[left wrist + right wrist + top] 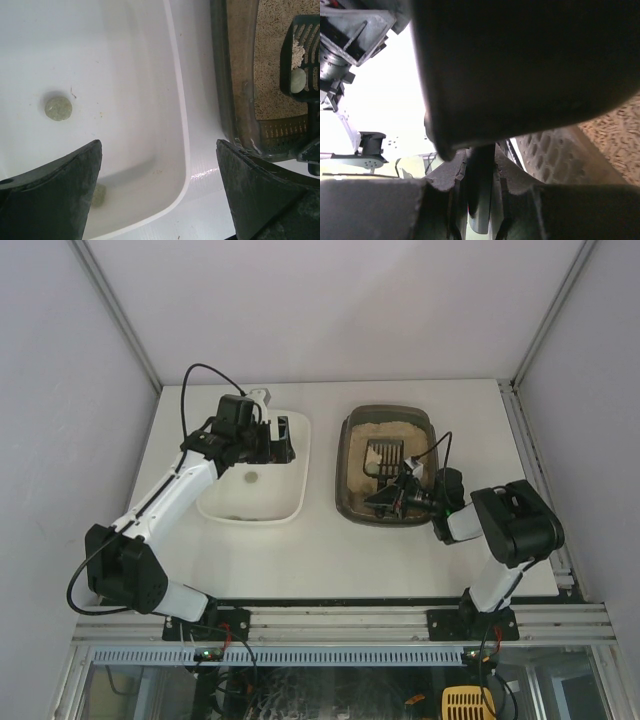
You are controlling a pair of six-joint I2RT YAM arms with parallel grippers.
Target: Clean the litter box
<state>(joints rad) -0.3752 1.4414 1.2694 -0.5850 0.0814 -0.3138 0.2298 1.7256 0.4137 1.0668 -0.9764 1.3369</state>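
Note:
The litter box [346, 468] is a dark tray of beige litter at centre right. It also shows in the left wrist view [239, 75]. A black slotted scoop [383, 455] lies over the litter with a grey-green clump [298, 80] in it. My right gripper [398, 498] is shut on the scoop's handle [481, 195] at the box's near end. The scoop's dark underside [520, 65] fills the right wrist view. My left gripper [281, 440] is open and empty, hovering over the right rim of the white tray [300, 465].
The white tray [181, 115] holds a grey-green clump [58, 108]; a second one [99, 195] is half hidden behind my left finger. A strip of bare table [205, 150] separates tray and litter box. Walls close in the table on three sides.

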